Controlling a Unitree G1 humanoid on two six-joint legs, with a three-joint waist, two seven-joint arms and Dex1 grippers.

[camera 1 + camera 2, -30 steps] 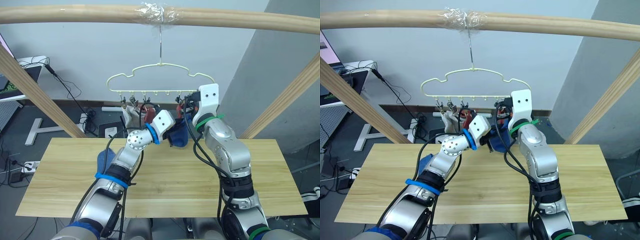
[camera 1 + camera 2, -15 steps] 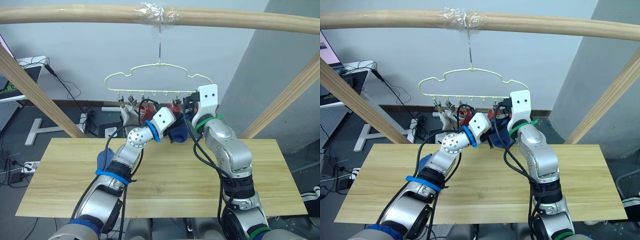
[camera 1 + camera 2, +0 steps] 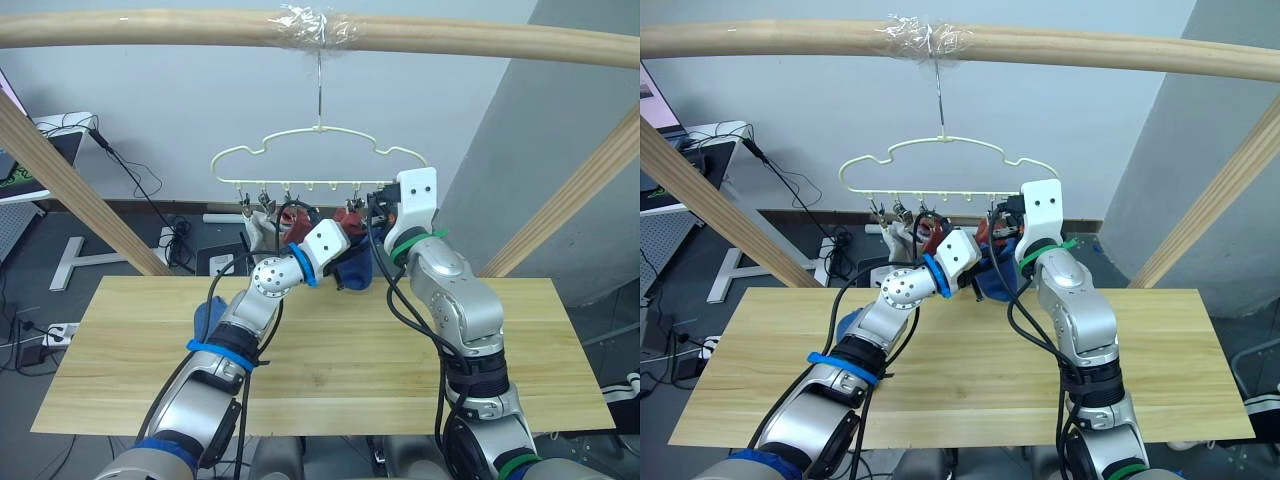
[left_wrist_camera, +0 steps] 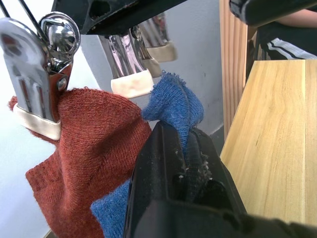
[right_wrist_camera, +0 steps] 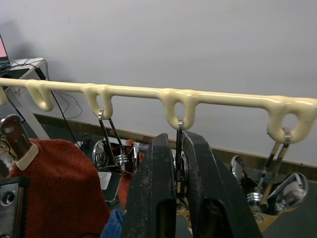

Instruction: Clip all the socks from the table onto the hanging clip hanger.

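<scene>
We have the left gripper (image 4: 184,163) with its jaws clenched on the cuff of a blue sock (image 4: 173,106), the cuff bunched and sticking up out of the jaws while the rest of the sock hangs below. The right gripper (image 5: 176,171) has its jaws pinched on one clip (image 5: 179,163) of the clip hanger (image 3: 318,132), squeezing the metal handles just under the cream bar. What matters for us now is that the clip's cream-tipped mouth (image 4: 131,84) sits just above and slightly to the side of our left jaws, with the sock's edge touching or almost touching it; we judge the cuff must go up between the tips. A rust-red sock (image 4: 86,134) hangs clipped just beside it. Another blue sock (image 3: 208,318) lies on the tabletop (image 3: 330,370), well below both jaws.
</scene>
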